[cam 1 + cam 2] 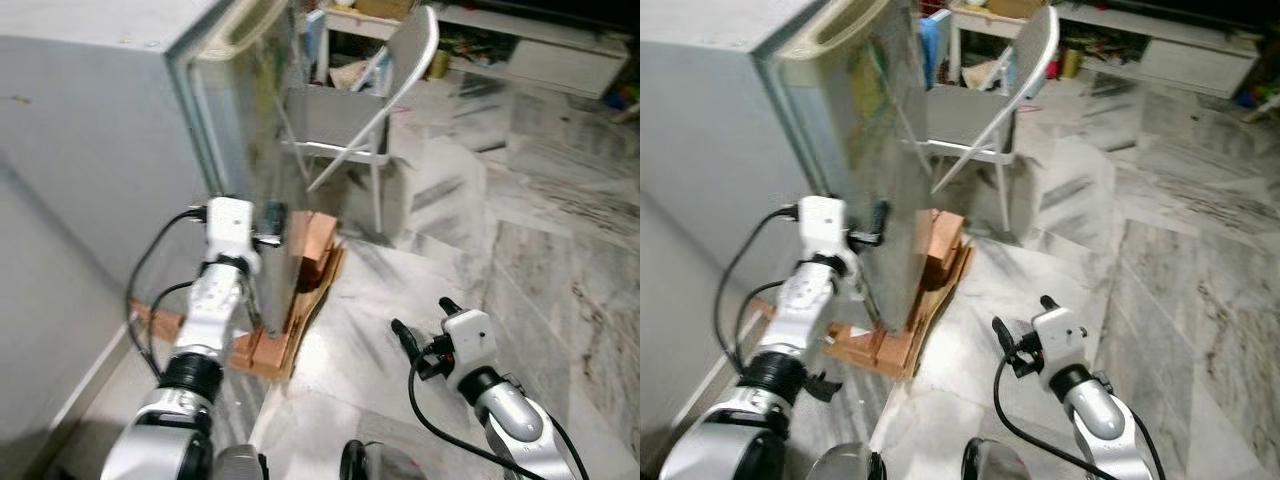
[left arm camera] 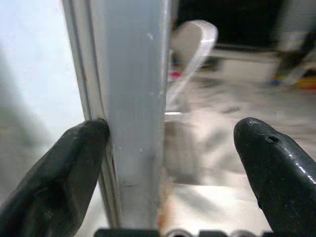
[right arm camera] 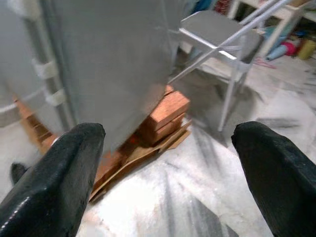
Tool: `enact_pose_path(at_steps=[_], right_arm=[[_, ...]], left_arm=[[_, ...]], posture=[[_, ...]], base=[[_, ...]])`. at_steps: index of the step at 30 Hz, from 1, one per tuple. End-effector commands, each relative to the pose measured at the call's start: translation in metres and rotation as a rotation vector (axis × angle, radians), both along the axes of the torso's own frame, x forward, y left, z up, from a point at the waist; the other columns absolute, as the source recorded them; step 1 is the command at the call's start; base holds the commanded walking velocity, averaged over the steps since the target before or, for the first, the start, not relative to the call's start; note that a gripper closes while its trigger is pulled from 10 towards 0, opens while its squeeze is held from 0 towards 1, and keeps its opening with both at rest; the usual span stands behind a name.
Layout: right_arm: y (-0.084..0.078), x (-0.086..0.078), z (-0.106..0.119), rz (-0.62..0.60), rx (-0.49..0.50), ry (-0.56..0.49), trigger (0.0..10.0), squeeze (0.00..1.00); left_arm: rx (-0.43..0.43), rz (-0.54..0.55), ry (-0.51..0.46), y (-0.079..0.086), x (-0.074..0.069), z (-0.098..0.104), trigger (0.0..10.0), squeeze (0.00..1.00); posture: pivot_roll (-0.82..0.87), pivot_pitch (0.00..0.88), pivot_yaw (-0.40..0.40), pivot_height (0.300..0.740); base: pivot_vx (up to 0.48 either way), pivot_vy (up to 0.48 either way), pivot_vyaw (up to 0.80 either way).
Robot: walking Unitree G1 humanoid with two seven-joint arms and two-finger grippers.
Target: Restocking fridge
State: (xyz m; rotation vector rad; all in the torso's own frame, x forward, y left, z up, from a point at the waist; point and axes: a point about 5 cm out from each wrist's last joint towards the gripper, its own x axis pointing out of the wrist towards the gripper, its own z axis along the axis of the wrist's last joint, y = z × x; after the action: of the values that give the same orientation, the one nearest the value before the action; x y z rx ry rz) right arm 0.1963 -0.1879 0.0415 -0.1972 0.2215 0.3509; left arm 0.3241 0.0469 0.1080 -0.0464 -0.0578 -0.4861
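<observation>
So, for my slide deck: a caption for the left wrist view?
Left claw open astride the fridge door's edge, folding chair beyond.

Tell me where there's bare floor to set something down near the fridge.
Bare marble floor lies between the grey folding chair and the right gripper. Crowded: orange bricks under the grey fridge, where the left gripper straddles the door edge.
</observation>
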Motion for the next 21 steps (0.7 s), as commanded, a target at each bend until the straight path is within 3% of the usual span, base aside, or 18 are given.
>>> enact_pose_path(at_steps=[1, 3, 5, 7, 9, 11, 12, 13, 15, 17, 21], right_arm=[[-0.001, -0.003, 0.002, 0.015, -0.003, -0.010, 10.0, 0.00], [0.000, -0.003, 0.001, 0.013, -0.002, -0.011, 10.0, 0.00], [0.001, -0.003, 0.001, 0.011, -0.003, -0.014, 10.0, 0.00], [0.002, -0.002, -0.003, 0.000, 0.001, -0.014, 10.0, 0.00], [0.002, -0.002, -0.008, -0.006, 0.004, -0.007, 10.0, 0.00], [0.001, 0.001, -0.016, -0.014, 0.012, 0.004, 10.0, 0.00], [0.001, 0.001, -0.016, -0.014, 0.012, 0.004, 10.0, 0.00], [0.001, 0.003, -0.017, -0.018, 0.016, 0.003, 10.0, 0.00], [0.001, 0.005, -0.018, -0.026, 0.017, -0.009, 10.0, 0.00], [0.001, 0.006, -0.018, -0.030, 0.018, -0.014, 10.0, 0.00], [0.001, 0.020, -0.004, -0.061, 0.030, -0.077, 10.0, 0.00]], left_arm=[[-0.026, -0.363, -0.160, -0.074, -0.026, 0.042, 10.0, 0.00], [-0.088, -0.396, -0.134, -0.085, -0.030, 0.047, 10.0, 0.00], [-0.103, -0.377, -0.121, -0.085, -0.027, 0.048, 10.0, 0.00], [-0.101, -0.250, -0.110, -0.063, -0.009, 0.045, 10.0, 0.00], [-0.117, -0.178, -0.096, -0.048, -0.002, 0.044, 10.0, 0.00], [-0.070, -0.091, -0.109, -0.017, 0.001, 0.035, 10.0, 0.00], [-0.070, -0.091, -0.109, -0.017, 0.001, 0.035, 10.0, 0.00], [-0.052, -0.064, -0.092, -0.003, -0.002, 0.030, 10.0, 0.00], [-0.046, -0.036, -0.078, 0.010, -0.006, 0.024, 10.0, 0.00], [-0.042, -0.028, -0.076, 0.014, -0.007, 0.022, 10.0, 0.00], [0.062, 0.123, -0.025, 0.067, -0.025, -0.007, 10.0, 0.00]], posture=[[0.00, 0.076, -0.017, 0.740], [-0.01, 0.073, -0.005, 0.740], [-0.01, 0.073, -0.005, 0.740], [0.00, 0.070, 0.003, 0.740], [0.00, 0.068, 0.005, 0.740], [0.01, 0.065, 0.007, 0.740], [0.01, 0.065, 0.007, 0.740], [0.02, 0.065, 0.007, 0.740], [0.02, 0.064, 0.007, 0.740], [0.02, 0.064, 0.007, 0.740], [0.04, 0.063, 0.008, 0.740]], base=[[0.000, 0.000, 0.00], [0.000, 0.000, 0.00], [0.000, 0.000, 0.00], [0.000, 0.000, 0.00], [0.000, 0.000, 0.00], [0.000, 0.000, 0.00], [0.000, 0.000, 0.00], [0.000, 0.000, 0.00], [0.000, 0.000, 0.00], [0.000, 0.000, 0.00], [0.270, -0.394, 0.00]])
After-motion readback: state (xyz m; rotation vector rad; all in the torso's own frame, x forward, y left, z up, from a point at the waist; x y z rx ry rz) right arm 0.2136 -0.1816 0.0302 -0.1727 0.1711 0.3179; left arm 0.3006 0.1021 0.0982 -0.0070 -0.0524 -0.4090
